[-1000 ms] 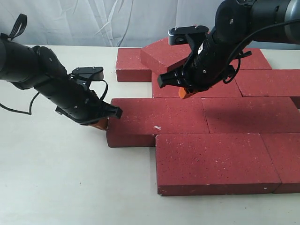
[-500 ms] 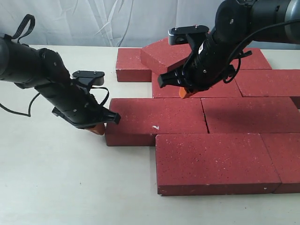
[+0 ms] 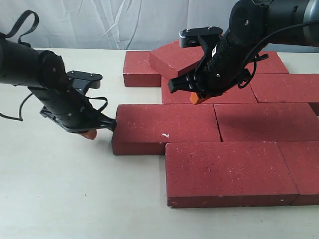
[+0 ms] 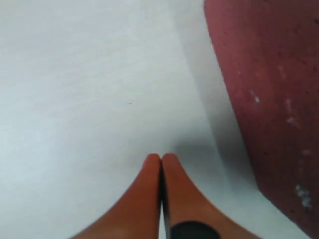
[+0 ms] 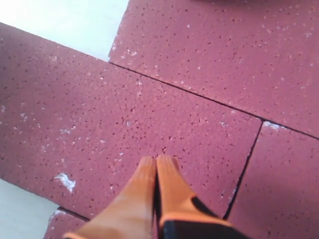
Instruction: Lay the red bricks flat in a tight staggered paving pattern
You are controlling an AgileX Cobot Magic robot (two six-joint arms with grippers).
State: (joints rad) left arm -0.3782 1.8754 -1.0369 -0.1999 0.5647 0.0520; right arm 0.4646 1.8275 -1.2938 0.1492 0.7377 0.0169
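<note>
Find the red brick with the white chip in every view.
Exterior view: chipped brick, left end of the middle row, white chip near its front edge.
Left wrist view: probably the brick along the right edge, beside the left gripper; chip unseen.
Right wrist view: centre, beneath the right gripper, chip at lower left.
Shared landmark: the white chip, exterior and right wrist only.

Dark-red rectangular paving bricks (image 3: 219, 169): matte, rough, grainy with pale speckles. Off-white worktop (image 3: 60, 199): smooth, matte. White backdrop sheet (image 3: 99, 25): creased.
</note>
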